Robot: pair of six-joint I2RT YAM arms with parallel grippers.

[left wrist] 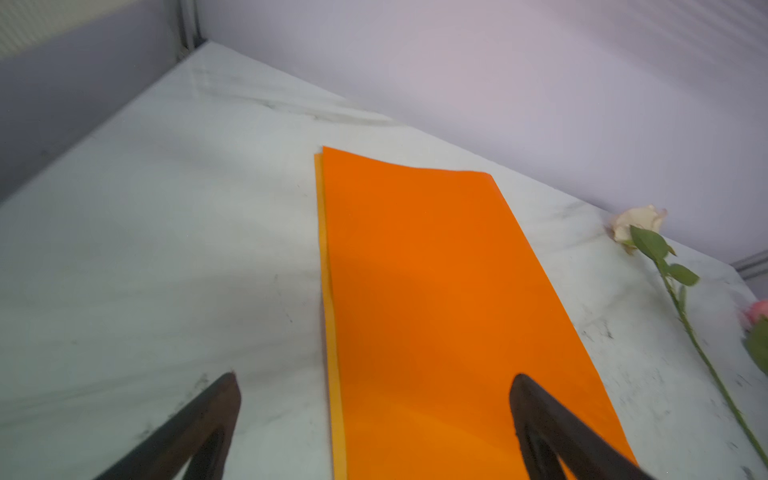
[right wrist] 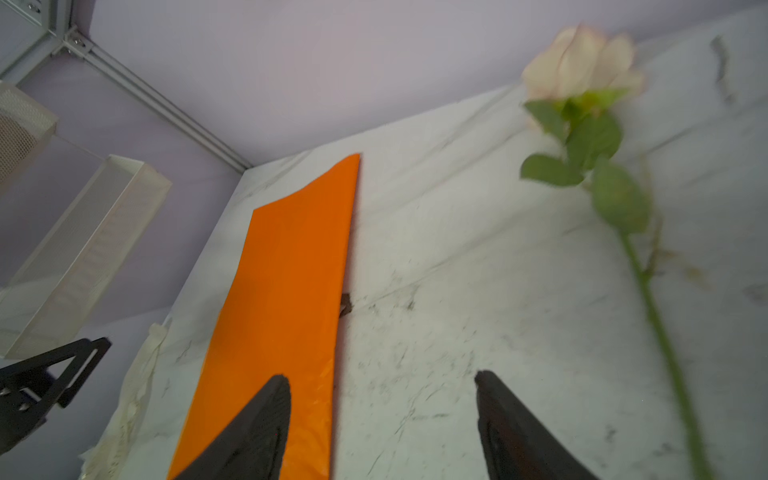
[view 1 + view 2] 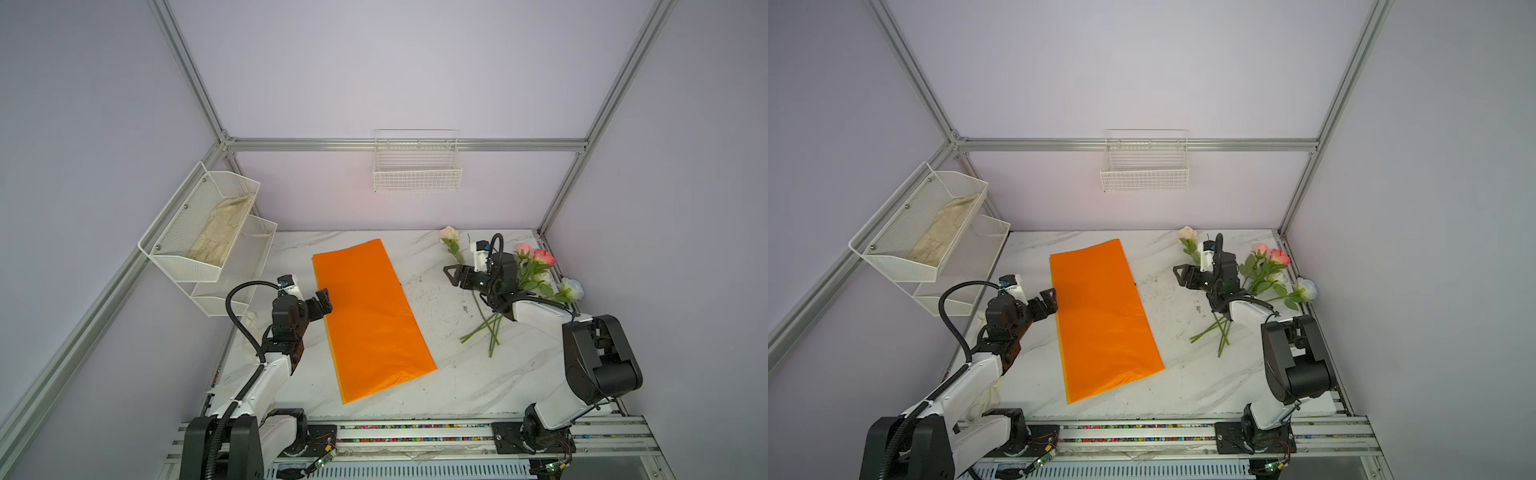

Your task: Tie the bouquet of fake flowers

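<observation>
Right gripper (image 3: 454,276) hovers beside loose long-stemmed roses (image 3: 534,276).

Light: we see even, soft brightness in both top views, with a faint pink glow on the back wall (image 3: 361,195).
Shadows: we find soft grey shading on the table (image 1: 166,249) in the left wrist view.
Blur: we see the cream rose (image 2: 582,66) smeared in the right wrist view.
Distortion: the frame posts (image 3: 187,70) lean outward toward the top views' edges.

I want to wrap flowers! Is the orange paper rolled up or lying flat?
Flat: the orange paper lies spread out on the table.
</observation>
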